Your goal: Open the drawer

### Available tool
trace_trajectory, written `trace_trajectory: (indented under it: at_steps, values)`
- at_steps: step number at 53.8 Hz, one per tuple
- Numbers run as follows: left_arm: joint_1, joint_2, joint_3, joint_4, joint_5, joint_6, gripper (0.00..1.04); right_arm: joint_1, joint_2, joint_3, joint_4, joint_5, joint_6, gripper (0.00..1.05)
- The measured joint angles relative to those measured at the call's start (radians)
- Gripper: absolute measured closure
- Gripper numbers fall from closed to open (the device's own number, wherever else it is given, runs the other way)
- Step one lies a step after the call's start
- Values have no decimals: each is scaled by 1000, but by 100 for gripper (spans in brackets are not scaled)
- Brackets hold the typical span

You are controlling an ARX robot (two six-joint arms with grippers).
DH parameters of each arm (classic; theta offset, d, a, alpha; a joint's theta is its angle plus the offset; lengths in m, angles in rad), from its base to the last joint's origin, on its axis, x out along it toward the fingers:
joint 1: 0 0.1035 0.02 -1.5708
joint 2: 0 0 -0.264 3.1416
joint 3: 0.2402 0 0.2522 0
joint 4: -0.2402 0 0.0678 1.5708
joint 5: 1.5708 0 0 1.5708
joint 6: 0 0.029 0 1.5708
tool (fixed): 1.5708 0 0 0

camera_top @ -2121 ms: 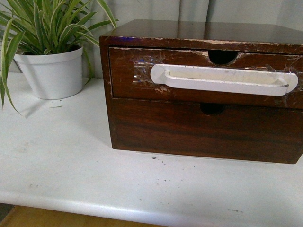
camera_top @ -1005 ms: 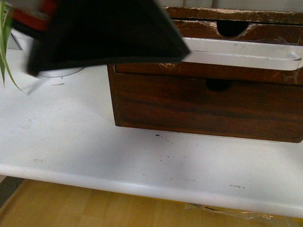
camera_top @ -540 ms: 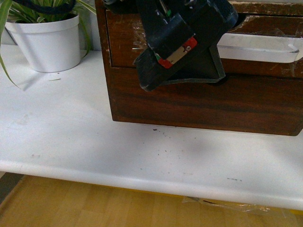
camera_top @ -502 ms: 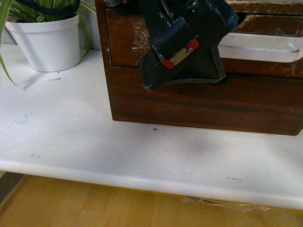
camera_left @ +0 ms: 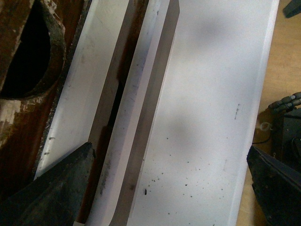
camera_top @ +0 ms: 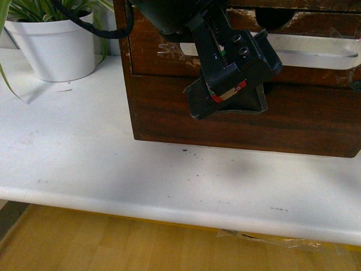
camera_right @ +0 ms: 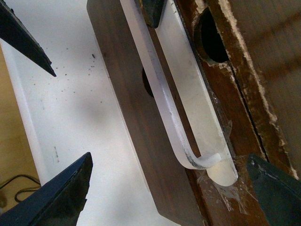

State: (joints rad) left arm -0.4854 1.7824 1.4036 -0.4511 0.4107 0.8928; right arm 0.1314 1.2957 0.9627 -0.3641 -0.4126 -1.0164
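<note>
Your drawer is the upper one in the chest, with its white handle running across the front. Your left gripper sits at the handle's end nearer the chest's left side, jaws wide, with the bar passing between them. Your right gripper faces the handle's other end, also spread wide and gripping nothing.

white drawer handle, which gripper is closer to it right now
Left. The left gripper is open astride the handle, right at its bar. The right gripper is open too, farther out and clear of it.
</note>
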Motion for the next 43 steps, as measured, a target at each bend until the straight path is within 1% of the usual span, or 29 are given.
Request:
trace_trajectory:
  at_steps: [15, 33, 43]
  values:
    - [7, 5, 4, -7, 5, 24, 7, 39, 82, 13, 35, 23, -10, 9]
    - [29, 4, -7, -4, 42, 46, 7, 73, 150, 35, 50, 47, -9, 9]
    - [38, -1, -24, 9, 54, 61, 7, 83, 174, 37, 34, 35, 0, 9]
